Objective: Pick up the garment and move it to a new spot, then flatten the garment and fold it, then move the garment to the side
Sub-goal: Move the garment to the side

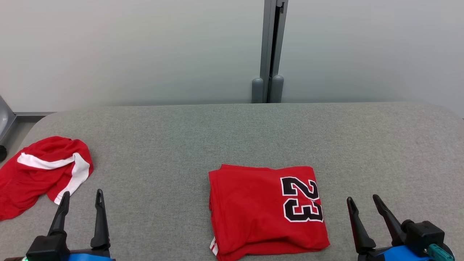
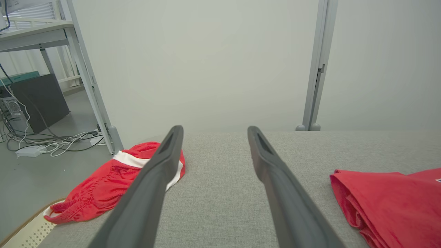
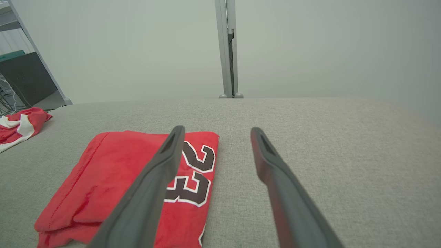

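The bench (image 1: 232, 137) is covered in grey woven cloth, matt and slightly rough. The folded jersey (image 1: 253, 214) near its front edge is thin, smooth red cloth with a flat printed number. The crumpled garment (image 1: 40, 174) at the left edge is similar cloth, with white bands. The fingers of the left gripper (image 1: 82, 193) and right gripper (image 1: 362, 197) look like matt dark plastic.

The crumpled red garment (image 1: 43, 170) runs off the head view's edge at 9 o'clock. The left wrist view cuts the folded jersey (image 2: 389, 203) off at 4 o'clock. In the right wrist view, one finger (image 3: 148, 199) of the right gripper (image 3: 215, 131) covers part of the jersey's number 23 (image 3: 203, 165).
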You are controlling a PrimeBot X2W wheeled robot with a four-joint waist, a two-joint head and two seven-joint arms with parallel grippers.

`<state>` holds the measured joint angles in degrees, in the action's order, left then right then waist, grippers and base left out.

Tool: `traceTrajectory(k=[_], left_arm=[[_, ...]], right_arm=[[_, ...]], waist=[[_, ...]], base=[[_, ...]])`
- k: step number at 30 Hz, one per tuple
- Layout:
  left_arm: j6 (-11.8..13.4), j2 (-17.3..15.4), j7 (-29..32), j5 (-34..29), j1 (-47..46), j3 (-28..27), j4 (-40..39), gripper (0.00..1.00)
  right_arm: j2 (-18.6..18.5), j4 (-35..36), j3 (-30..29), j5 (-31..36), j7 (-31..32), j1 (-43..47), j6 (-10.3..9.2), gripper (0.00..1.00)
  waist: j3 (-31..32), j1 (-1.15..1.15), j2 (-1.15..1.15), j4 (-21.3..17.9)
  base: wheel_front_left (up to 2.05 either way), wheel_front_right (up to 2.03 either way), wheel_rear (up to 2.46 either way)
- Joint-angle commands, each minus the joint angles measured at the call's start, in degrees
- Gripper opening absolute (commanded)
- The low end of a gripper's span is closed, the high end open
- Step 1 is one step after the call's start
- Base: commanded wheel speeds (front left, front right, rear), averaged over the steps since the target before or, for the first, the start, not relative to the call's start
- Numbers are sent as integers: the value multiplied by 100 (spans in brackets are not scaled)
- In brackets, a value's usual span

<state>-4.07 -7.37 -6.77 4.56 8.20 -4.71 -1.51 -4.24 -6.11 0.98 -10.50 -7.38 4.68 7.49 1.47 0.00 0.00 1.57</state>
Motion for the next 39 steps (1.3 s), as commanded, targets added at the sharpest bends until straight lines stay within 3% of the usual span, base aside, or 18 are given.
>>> traceTrajectory(k=[1, 25, 34, 39], left_arm=[[16, -34, 22, 26, 64, 18, -21, 100], [142, -102, 212, 162, 92, 65, -81, 100], [198, -96, 179, 172, 3, 96, -75, 100], [204, -113, 130, 170, -108, 141, -63, 100]], right_arm=[[7, 38, -3, 22, 13, 64, 1, 100], [42, 52, -56, 60, 64, 2, 1, 100], [-308, -214, 452, 70, 128, -909, 1, 100], [-462, -714, 728, 105, 365, -1715, 1, 100]], waist=[[1, 0, 0, -8], [-12, 0, 0, -38], [-111, 0, 0, -23], [-303, 0, 0, 65]], base=[[0, 0, 0], [0, 0, 0], [0, 0, 0], [0, 0, 0]])
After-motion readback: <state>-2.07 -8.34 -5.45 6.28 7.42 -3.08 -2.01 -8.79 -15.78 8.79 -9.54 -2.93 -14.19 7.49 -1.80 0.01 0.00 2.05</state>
